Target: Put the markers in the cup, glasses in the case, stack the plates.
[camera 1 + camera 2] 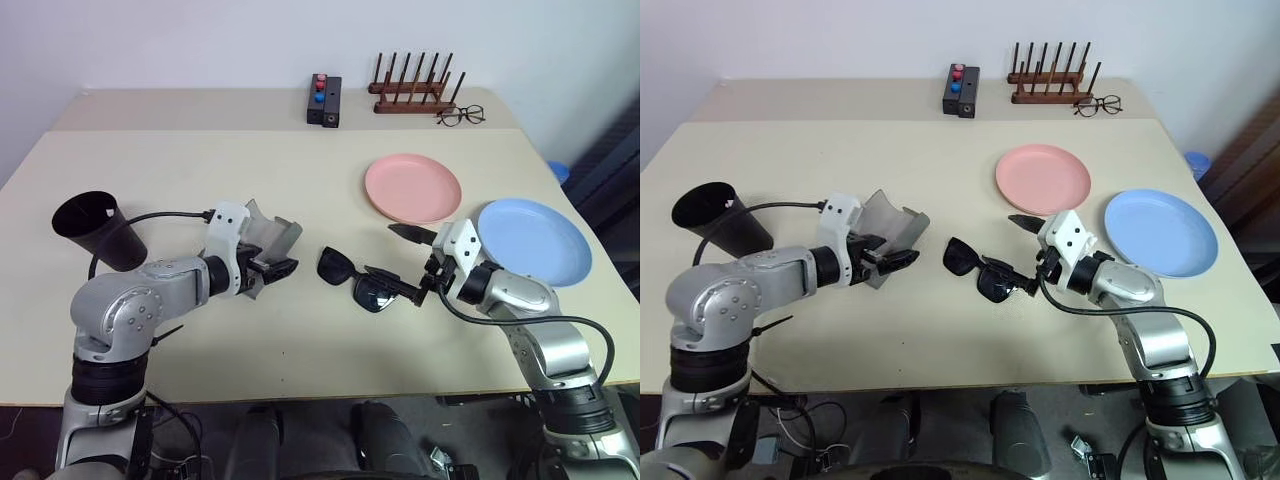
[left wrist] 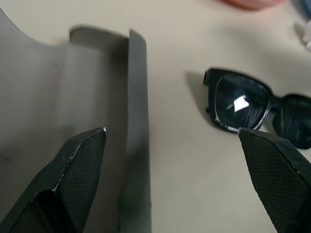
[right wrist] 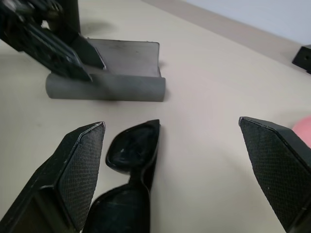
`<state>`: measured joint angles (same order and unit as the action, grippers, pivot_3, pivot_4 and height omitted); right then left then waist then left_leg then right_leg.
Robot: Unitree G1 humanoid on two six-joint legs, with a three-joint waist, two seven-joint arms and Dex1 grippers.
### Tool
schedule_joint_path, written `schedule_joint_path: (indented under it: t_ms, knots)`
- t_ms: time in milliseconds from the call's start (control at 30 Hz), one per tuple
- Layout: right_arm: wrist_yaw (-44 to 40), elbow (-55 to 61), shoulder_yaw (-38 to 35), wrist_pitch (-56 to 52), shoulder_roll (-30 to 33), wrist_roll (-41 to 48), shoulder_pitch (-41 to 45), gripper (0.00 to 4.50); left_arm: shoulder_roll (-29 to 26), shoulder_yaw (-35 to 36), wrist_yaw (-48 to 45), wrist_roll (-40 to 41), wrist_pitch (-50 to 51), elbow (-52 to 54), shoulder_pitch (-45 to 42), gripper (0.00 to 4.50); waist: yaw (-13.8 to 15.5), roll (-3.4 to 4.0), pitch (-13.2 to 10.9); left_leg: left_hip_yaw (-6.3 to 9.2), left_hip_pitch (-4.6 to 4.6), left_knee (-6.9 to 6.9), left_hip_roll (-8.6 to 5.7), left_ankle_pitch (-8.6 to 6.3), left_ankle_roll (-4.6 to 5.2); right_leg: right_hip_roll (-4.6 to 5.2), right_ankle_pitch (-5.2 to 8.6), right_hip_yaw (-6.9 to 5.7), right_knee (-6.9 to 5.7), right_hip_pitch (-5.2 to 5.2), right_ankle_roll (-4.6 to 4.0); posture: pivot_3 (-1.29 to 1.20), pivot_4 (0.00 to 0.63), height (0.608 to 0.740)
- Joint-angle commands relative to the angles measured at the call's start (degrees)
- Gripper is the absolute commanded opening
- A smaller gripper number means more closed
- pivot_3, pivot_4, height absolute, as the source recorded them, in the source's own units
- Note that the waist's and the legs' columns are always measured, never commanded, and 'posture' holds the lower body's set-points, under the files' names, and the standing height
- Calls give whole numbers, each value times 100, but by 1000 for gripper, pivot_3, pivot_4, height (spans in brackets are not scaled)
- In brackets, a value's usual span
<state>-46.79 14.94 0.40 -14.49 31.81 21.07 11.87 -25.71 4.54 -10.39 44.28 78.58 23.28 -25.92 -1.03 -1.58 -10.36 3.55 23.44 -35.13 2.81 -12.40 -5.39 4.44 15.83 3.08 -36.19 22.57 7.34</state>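
Observation:
The black sunglasses [image 1: 352, 277] lie on the table between my two grippers. My right gripper [image 1: 408, 262] is open and level at their right end; in its wrist view one lens [image 3: 132, 145] sits just inside one of the fingertips [image 3: 82, 165]. The grey case [image 1: 270, 238] lies open-side up left of the glasses. My left gripper [image 1: 272, 268] is open at the case's near edge, with one of its fingertips [image 2: 82, 165] over the case shell [image 2: 73, 97]. The black cup [image 1: 95, 228] stands at the far left. The pink plate [image 1: 412, 187] and blue plate [image 1: 533, 240] lie side by side, apart. The markers are hidden.
At the table's back stand a black box with coloured buttons [image 1: 324, 100] and a wooden peg rack [image 1: 412, 85], with thin clear spectacles [image 1: 461, 116] beside the rack. The table's near edge runs just below both arms.

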Motion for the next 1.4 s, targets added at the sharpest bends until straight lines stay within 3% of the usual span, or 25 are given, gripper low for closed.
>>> schedule_joint_path:
  t_ms: [33, 133, 233, 267, 333, 367, 467, 600, 900, 967, 1133, 1400]
  knots:
    - [49, 365, -81, -56, 28, 85, -37, 4500, 117, -110, 124, -214, 117, -142, -175, 4232, 9, 0, 0, 0, 0, -1, 0, 0, 0, 0, 0, 0, 0, 0, 0, 0, 150, 740]
    - [37, 392, -96, -96, 50, 94, -47, 4500, 143, -197, 168, -401, 214, -299, -249, 3283, 9, 0, 0, 1, 0, -1, 0, 0, 0, 0, 1, 0, 0, 0, -2, 0, 150, 740]
    - [11, 395, -105, -120, 64, 97, -47, 4500, 203, -227, 182, -605, 108, -416, -271, 1643, 6, 0, 0, 1, 0, 0, 0, 0, 0, 0, 1, 0, 1, 0, -3, 0, 150, 740]
    - [7, 398, -105, -127, 66, 98, -49, 4500, 230, -217, 175, -650, 81, -433, -273, 1413, 9, 0, 0, 1, 0, 1, 0, 0, 0, 0, 1, 0, 1, 0, -2, 0, 150, 740]
    - [3, 408, -95, -130, 72, 96, -63, 4500, 284, -189, 150, -717, 32, -430, -279, 342, 11, 0, 0, 1, 0, 1, 0, 0, 0, 0, 1, 0, 1, 0, -2, 0, 150, 740]
    - [0, 415, -85, -136, 74, 97, -73, 4500, 298, -191, 127, -753, -12, -422, -279, 58, 18, 0, 0, 1, 0, 0, 0, 0, 0, 0, 1, 0, 1, -1, -2, 0, 150, 740]
    - [-41, 437, -36, -154, 101, 78, -108, 4500, 198, -263, -89, -942, -516, -409, -264, 58, 16, 0, 0, 1, 0, -2, 0, 0, 0, 0, 8, -1, 1, -3, -16, 0, 150, 740]
    - [-242, 476, 47, -187, 192, 112, -189, 4500, -377, -432, -865, -1261, -1572, -346, -160, 58, 8, 0, 0, 1, 1, 0, 0, 0, -1, 0, 8, 0, 1, 1, -16, 0, 150, 740]
    - [-579, 279, 201, 103, 334, -86, -258, 4500, -2873, -1302, -4728, -1824, -4167, -213, 489, 58, 1, 18, -12, -6, 7, 11, 0, 0, -1, 2, 12, 3, 9, 12, -23, 0, 150, 740]
    - [-592, 202, 193, 157, 332, -113, -254, 4500, -3159, -1502, -5256, -1953, -4476, -276, 513, 58, 29, 22, -15, -8, 7, 9, 0, 0, -1, 3, 12, 4, 10, 11, -24, 0, 150, 740]
    - [-606, 99, 152, 269, 340, -162, -328, 4500, -3176, -1793, -5837, -2227, -4928, -444, 432, 58, 25, 24, -18, -9, 12, 0, 0, -1, -1, 6, 12, 5, 10, 10, -27, 0, 150, 740]
    - [-519, 228, 126, 185, 397, -189, -515, 4500, -2746, -2191, -5934, -2715, -5118, -749, 329, 58, 22, 27, -20, -9, 14, 2, 1, 0, 1, 4, 12, 5, 6, 13, -21, 0, 150, 740]
